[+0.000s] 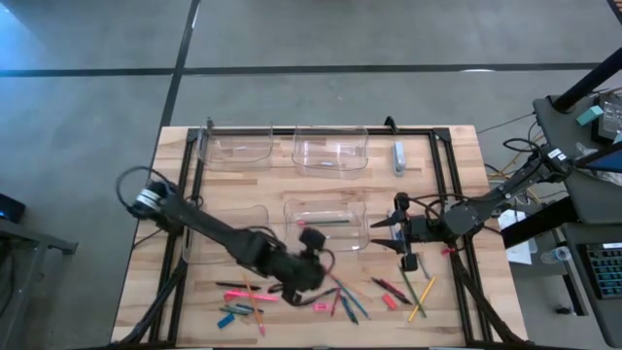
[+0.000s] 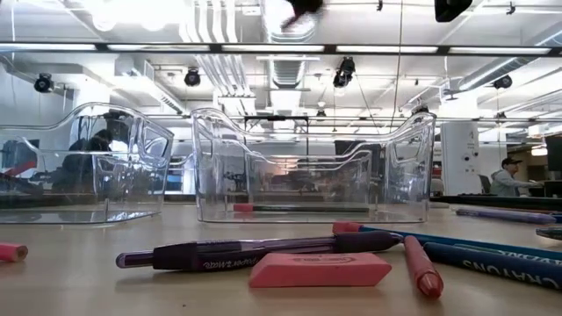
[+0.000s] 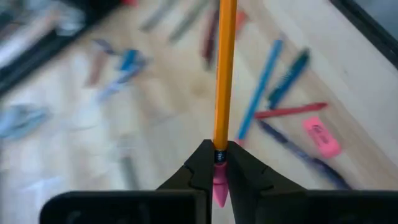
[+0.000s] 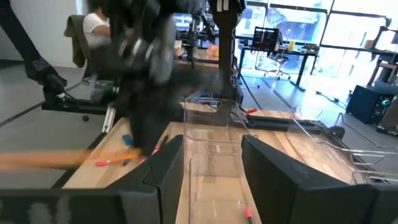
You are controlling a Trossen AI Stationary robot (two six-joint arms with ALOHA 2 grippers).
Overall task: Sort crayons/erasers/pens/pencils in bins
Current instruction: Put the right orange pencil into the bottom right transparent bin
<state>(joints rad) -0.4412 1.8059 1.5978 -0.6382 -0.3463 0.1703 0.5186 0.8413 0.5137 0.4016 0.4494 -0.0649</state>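
Left gripper: the left gripper is clenching the eraser end of an orange pencil, hanging over the loose pile at the near edge of the table.
Pencil axis: the pencil is pointing straight out ahead of the gripper, in line with its reach, the pink eraser tip showing between the closed fingers.
Bins: four clear bins are standing farther up the table; the nearest to the left gripper is the middle bin, just beyond and slightly right of it, with a thin stick already lying inside.
Direction of carry: judged from above, the pencil is needing to travel away from the pile toward that middle bin, and turn to lie along the bin's length.
Right gripper: the right gripper is waiting just beside the middle bin's right end, fingers parted and grasping nothing.
Nearer arm: the left one is holding the pencil, so the drop is falling to it.
Still loose: pens, a pink eraser and crayons are lying on the table.
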